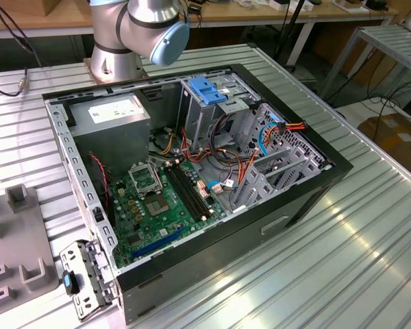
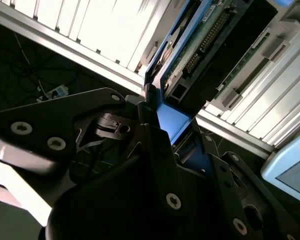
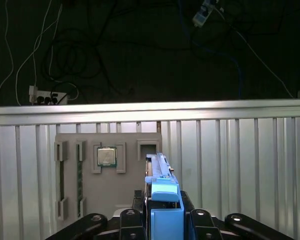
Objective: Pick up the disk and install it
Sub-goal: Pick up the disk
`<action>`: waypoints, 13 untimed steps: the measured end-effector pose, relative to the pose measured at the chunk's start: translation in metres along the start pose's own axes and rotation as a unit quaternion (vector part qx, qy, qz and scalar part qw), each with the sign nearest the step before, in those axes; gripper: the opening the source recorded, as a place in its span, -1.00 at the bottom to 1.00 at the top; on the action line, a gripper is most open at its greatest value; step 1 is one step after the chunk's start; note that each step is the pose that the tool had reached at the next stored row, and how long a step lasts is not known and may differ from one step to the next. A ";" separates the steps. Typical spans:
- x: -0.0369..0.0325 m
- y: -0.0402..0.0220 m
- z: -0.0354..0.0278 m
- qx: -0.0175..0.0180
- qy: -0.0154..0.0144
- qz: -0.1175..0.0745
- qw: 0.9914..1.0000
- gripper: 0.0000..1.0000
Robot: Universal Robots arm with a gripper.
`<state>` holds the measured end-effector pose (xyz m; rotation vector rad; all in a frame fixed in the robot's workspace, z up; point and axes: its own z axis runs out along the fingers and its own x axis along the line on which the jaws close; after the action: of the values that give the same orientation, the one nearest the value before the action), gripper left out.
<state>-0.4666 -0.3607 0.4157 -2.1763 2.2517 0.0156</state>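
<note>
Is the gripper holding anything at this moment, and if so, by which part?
Yes. The gripper holds the disk edge-on, with its jaws shut on the blue carrier frame at one end of the disk.

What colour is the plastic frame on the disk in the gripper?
Blue. The frame on the disk shows best in the first wrist view.

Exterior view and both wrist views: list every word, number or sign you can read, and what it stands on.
No text is readable.
White sticker on the grey power-supply box: print too small.
Chip on the grey tray: markings too small.
The disk, clamped in the gripper: board print blurred.
</note>
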 end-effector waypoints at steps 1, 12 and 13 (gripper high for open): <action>0.0000 0.0000 -0.0008 0.000 -0.001 0.000 1.000 -0.26; -0.0001 0.0000 -0.0090 0.000 -0.005 0.000 1.000 -0.26; -0.0001 0.0000 -0.0097 0.000 -0.005 0.000 1.000 -0.26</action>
<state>-0.4666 -0.3607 0.4254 -2.1714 2.2467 0.0273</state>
